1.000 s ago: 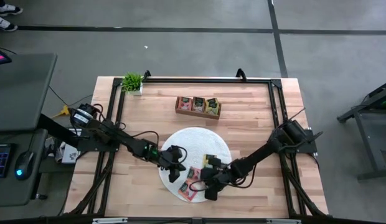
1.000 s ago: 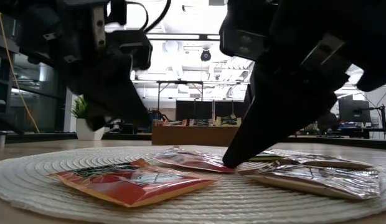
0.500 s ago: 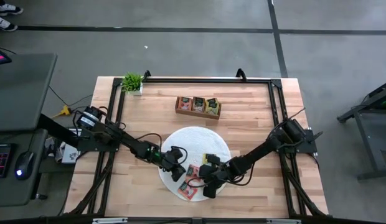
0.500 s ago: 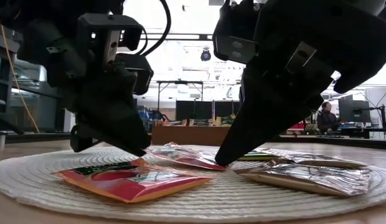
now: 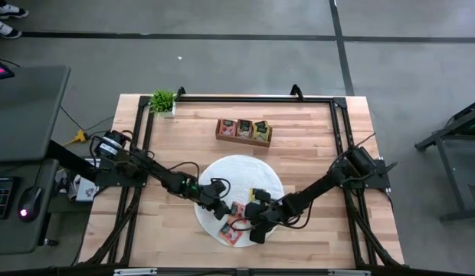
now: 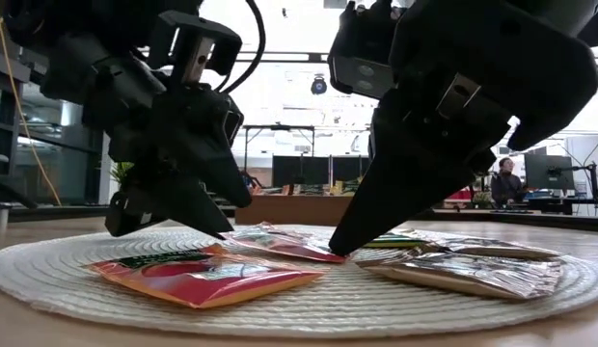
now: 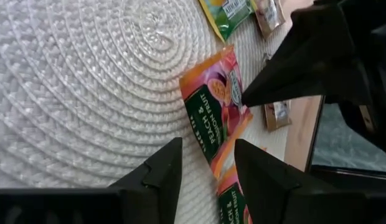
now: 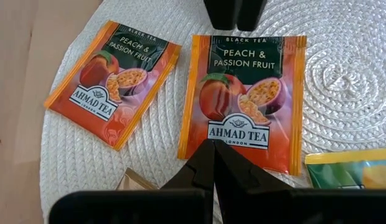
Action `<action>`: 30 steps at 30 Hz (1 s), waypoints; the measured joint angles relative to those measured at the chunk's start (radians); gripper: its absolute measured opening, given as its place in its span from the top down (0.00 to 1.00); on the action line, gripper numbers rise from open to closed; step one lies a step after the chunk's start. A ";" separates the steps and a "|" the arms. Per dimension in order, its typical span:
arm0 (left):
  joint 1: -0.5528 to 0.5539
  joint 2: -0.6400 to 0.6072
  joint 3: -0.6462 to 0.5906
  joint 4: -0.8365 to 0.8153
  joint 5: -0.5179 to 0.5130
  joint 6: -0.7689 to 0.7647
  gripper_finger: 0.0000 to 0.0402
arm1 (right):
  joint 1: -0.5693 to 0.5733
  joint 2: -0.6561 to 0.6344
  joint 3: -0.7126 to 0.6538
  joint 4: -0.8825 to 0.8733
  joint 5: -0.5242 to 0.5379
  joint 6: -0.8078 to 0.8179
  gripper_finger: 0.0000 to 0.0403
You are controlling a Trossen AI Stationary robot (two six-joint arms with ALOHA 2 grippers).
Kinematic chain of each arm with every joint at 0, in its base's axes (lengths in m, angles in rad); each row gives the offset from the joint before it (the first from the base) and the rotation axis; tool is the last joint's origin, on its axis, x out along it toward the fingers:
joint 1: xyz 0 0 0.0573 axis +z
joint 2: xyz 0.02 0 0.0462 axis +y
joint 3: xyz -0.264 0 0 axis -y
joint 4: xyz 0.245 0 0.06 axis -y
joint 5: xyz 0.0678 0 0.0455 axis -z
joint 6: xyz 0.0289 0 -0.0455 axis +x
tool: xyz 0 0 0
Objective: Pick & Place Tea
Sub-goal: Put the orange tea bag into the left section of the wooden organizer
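Note:
Two orange peach tea packets lie flat on the round white mat (image 5: pixel 241 175): one (image 8: pixel 246 99) between my two grippers, the other (image 8: pixel 112 81) beside it nearer the table's near edge. My right gripper (image 8: pixel 213 148) is shut, its tip on the middle packet. My left gripper (image 7: pixel 208 163) stands open at that packet's opposite end, its fingers low over the mat. A green-yellow packet (image 8: pixel 355 171) and a brown one (image 8: pixel 134 183) also lie on the mat. My left gripper's fingertips (image 7: pixel 171 152) stand on either side of the middle packet's end (image 7: pixel 213 155), slanting down from the table's left; I cannot tell whether they touch it. My right gripper presses its shut fingertips down on the middle packet near the edge below the brand label (image 8: pixel 238 138), slanting down from the table's right. The packet lies flat on the mat.
The brown wooden tray (image 5: pixel 220 132) with tea packets in its compartments stands beyond the mat toward the far edge. A small green plant (image 5: pixel 162 100) is at the far left corner. A black frame (image 5: pixel 333 138) runs around the table top. A person (image 6: pixel 506 183) sits far behind.
My left gripper has rolled about its own axis, sunk a little toward the mat and come closer to the middle packet, and its fingers have opened. My right gripper has stayed shut on the packet, which has slid a little with the mat.

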 joint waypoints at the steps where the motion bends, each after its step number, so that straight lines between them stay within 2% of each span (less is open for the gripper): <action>1: 0.006 0.000 0.000 0.000 0.001 -0.002 0.64 | 0.000 0.000 -0.001 0.003 0.000 -0.001 1.00; 8: 0.039 0.000 0.000 -0.001 0.001 -0.020 0.64 | 0.000 0.000 -0.001 0.011 0.002 -0.001 1.00; 14: 0.067 0.000 0.000 -0.002 0.041 -0.022 0.64 | -0.004 0.000 -0.001 0.013 0.004 -0.019 1.00; 30: 0.064 -0.001 0.001 -0.028 0.044 -0.023 0.64 | -0.033 0.001 -0.001 0.039 -0.013 -0.047 1.00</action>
